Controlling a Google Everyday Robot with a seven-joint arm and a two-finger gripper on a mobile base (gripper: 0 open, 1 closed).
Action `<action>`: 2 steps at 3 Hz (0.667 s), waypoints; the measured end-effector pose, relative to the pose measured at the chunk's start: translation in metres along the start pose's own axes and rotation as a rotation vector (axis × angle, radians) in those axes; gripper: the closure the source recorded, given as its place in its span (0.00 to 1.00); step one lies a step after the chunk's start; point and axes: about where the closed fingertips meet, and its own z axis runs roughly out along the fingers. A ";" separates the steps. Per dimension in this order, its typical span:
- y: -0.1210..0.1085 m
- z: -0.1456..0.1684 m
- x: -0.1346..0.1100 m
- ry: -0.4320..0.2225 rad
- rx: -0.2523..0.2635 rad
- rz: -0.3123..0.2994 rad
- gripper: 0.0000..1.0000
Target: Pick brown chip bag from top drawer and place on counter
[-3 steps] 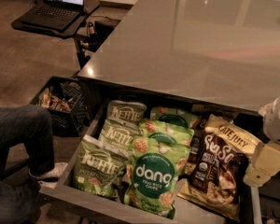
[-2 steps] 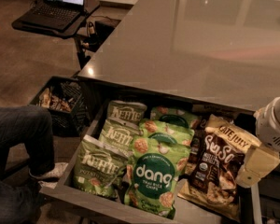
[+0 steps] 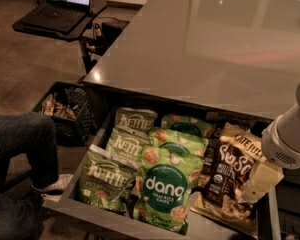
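Drawer standing open nearest camera, green bags filling left and middle. Brown bag lying flat at right end, long axis running front-to-back, tan band at far end. Gripper hovering at bag's right edge, bag lying just left and below. Cannot tell whether gripper is apart or together. Counter stretching beyond drawer.

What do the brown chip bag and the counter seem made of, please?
The brown chip bag looks like crinkled, slightly shiny plastic film. The counter is hard glossy grey, perhaps laminate or glass, mirroring lights. The gripper hangs by the bag's right edge.
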 end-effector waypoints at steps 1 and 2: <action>-0.004 0.015 -0.001 0.000 -0.023 0.010 0.04; -0.010 0.027 -0.002 0.000 -0.031 0.028 0.09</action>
